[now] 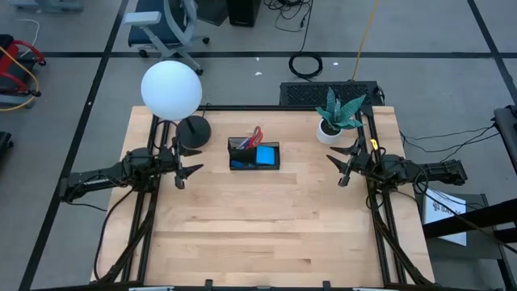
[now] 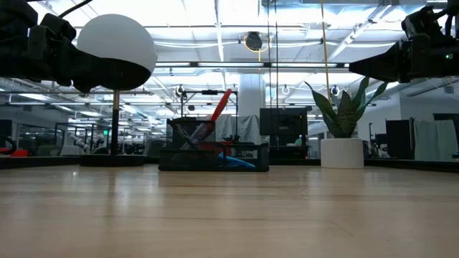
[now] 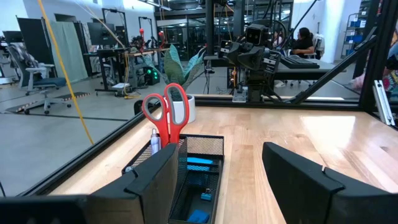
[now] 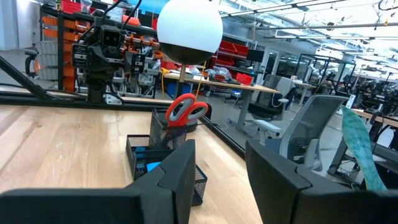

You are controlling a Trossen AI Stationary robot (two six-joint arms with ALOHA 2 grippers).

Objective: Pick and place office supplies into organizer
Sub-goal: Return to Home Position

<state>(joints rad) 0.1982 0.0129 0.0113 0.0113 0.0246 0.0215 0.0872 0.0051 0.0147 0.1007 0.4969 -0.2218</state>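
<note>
Your organizer (image 1: 254,153) stands at the back middle of the table (image 1: 258,234), between the lamp (image 1: 171,89) and the potted plant (image 1: 338,117).

Count: one organizer, one pair of scissors (image 1: 255,135) and one note pad (image 1: 265,155). Pens (image 3: 154,140) stand beside the scissors, but their number cannot be told. The scissors stand handles-up in the taller section. The note pad lies flat in the lower one.

Handling, as judged:
- **Scissors:** stiff, and the heaviest item. Take them across the neck below the handles, not by the smooth loops.
- **Note pad:** light and flat, so you need an edge to lift it.
- **Pens:** thin, smooth and apt to roll. Grip them mid-barrel.
- **Organizer:** light mesh that may slide if knocked.

The left gripper (image 1: 187,171) hovers near the lamp and the right gripper (image 1: 339,166) near the potted plant. Both are well apart from the organizer, jaws spread and holding nothing.
</note>
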